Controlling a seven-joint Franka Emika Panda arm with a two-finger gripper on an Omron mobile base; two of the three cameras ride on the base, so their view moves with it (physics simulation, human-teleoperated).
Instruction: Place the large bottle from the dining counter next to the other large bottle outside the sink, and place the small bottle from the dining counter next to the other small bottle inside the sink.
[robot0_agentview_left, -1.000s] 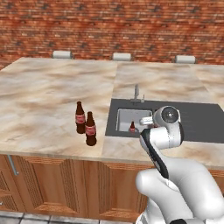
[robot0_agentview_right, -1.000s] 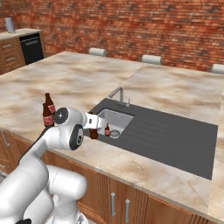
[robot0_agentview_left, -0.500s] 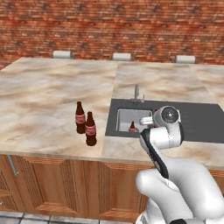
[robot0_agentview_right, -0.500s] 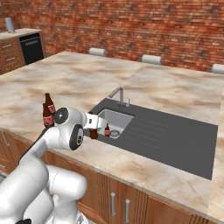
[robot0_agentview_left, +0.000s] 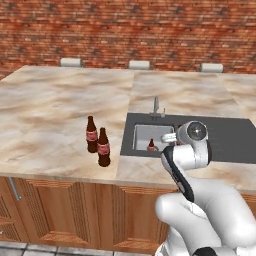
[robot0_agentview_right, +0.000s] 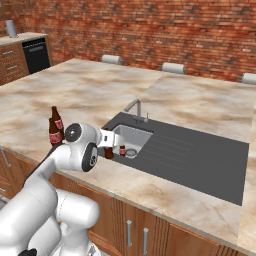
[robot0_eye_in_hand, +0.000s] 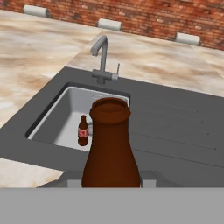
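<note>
Claw (robot0_eye_in_hand: 110, 186) clamped on small bottle (robot0_eye_in_hand: 111, 144). Lower it upright into sink (robot0_eye_in_hand: 52, 118), just right of the bottle there (robot0_eye_in_hand: 83, 130); don't knock it.

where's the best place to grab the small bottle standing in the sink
Take the small bottle by its neck, above the red label, coming straight down from above. It stands upright near the basin's front-left wall inside the sink, so a side approach looks cramped.
</note>
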